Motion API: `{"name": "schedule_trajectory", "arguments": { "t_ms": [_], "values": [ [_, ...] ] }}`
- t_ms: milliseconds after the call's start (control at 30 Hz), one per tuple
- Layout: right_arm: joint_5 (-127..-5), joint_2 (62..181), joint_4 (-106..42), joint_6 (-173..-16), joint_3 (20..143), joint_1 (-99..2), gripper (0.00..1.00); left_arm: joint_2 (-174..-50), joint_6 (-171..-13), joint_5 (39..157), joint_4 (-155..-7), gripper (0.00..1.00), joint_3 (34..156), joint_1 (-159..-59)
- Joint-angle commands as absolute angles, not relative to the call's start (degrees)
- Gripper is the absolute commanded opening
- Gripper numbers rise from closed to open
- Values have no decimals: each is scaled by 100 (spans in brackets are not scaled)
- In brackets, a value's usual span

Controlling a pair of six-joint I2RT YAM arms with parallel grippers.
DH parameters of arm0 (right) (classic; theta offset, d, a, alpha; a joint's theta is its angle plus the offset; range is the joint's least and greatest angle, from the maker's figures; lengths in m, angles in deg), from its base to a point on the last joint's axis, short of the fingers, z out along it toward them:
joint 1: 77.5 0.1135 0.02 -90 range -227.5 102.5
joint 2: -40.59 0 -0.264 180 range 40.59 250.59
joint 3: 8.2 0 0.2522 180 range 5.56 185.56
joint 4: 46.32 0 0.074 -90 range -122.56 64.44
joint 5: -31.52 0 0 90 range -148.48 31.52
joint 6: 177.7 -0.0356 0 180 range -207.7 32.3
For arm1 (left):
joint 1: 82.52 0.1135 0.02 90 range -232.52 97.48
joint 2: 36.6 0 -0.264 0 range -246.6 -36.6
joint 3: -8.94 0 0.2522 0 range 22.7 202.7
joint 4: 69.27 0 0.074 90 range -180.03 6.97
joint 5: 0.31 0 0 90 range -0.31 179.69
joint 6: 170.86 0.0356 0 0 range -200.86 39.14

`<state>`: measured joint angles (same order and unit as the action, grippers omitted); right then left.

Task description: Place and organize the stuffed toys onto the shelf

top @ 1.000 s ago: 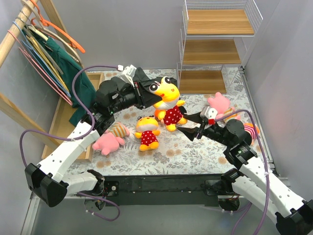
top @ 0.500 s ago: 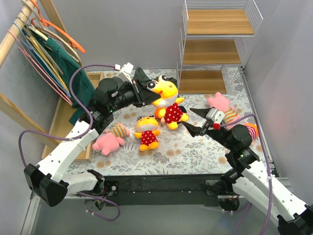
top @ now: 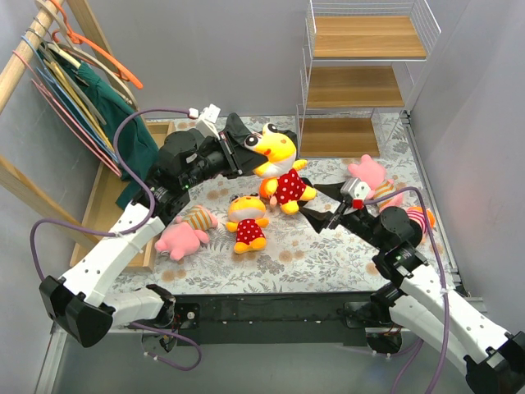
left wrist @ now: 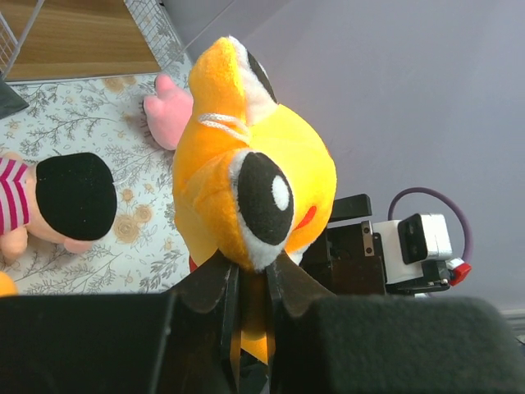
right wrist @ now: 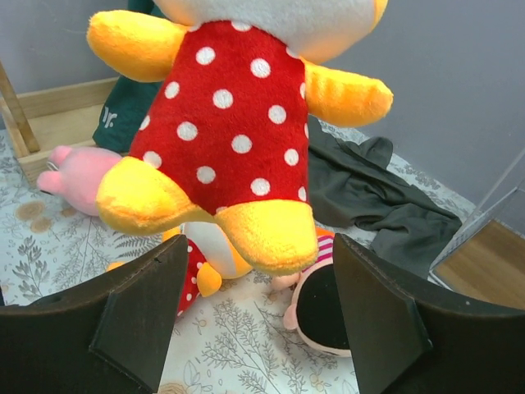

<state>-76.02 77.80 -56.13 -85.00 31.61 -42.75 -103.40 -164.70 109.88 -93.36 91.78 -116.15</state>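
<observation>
My left gripper (top: 248,153) is shut on the head of a yellow stuffed toy (top: 279,164) in a red polka-dot dress and holds it in the air above the table; in the left wrist view the jaws (left wrist: 250,269) pinch the toy's head (left wrist: 254,164). My right gripper (top: 316,202) is open just right of the hanging toy's feet; in the right wrist view its fingers (right wrist: 139,312) stand either side of the toy's foot (right wrist: 262,234) without touching it. A second yellow toy (top: 246,222) lies below. The shelf (top: 365,78) stands at the back right, boards bare.
A pink toy (top: 182,235) lies at the left and another (top: 369,174) behind my right arm. A black-haired toy (right wrist: 324,308) and a dark grey garment (right wrist: 377,197) lie under the held toy. A clothes rail with hangers (top: 57,74) and a wooden tray (top: 102,197) are at the left.
My left gripper has lifted the yellow toy slightly up and back. My right gripper has stayed by the toy's feet and opened wider.
</observation>
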Motion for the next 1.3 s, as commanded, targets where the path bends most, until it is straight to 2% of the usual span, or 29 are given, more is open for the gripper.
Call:
{"name": "schedule_trajectory", "arguments": {
  "t_ms": [0, 433, 600, 700, 733, 800, 833, 900, 933, 1000, 1067, 1100, 1167, 1233, 1267],
  "values": [
    [-7360, 7847, -6217, -8902, 3114, -4252, 79, -10067, -16577, 10885, -9252, 0, 9328, -11627],
    [-7605, 8023, -7553, -9657, 2816, -4252, 76, -9918, -16893, 11061, -8910, 0, 9073, -11627],
    [-7614, 8006, -8080, -9868, 2719, -4252, 71, -9865, -17016, 11096, -8795, 0, 8906, -11627],
    [-7553, 7953, -8291, -9956, 2613, -4252, 55, -9830, -17051, 11096, -8778, 0, 8818, -11627],
    [-7535, 7953, -8414, -9974, 2596, -4252, 41, -9830, -17051, 11105, -8760, 0, 8792, -11627],
    [-7553, 7918, -8494, -10001, 2552, -4252, 29, -9821, -17086, 11131, -8769, 0, 8739, -11627],
    [-7570, 7909, -8573, -10001, 2543, -4252, 17, -9821, -17095, 11140, -8752, 0, 8704, -11627],
    [-7597, 7848, -8643, -10001, 2499, -4252, 5, -9821, -17130, 11184, -8734, 0, 8642, -11627],
    [-7588, 7821, -8661, -10001, 2490, -4252, 1, -9812, -17130, 11193, -8716, 0, 8625, -11627],
    [-7536, 7734, -8661, -10001, 2464, -4260, 1, -9803, -17139, 11202, -8707, 0, 8598, -11627],
    [-7457, 7655, -8644, -10009, 2446, -4252, 1, -9768, -17130, 11185, -8690, 12, 8545, -11628],
    [-7308, 7576, -8600, -10009, 2437, -4252, 1, -9759, -17130, 11176, -8681, 34, 8528, -11627],
    [-7140, 7496, -8460, -9948, 2464, -4252, 1, -9707, -17095, 11123, -8655, 57, 8501, -11627],
    [-6859, 7364, -8083, -9747, 2603, -4252, 1, -9680, -17043, 11062, -8655, 73, 8528, -11627],
    [-6763, 7303, -7925, -9676, 2674, -4252, 1, -9680, -16955, 11009, -8681, 77, 8589, -11627]
  ]
}}
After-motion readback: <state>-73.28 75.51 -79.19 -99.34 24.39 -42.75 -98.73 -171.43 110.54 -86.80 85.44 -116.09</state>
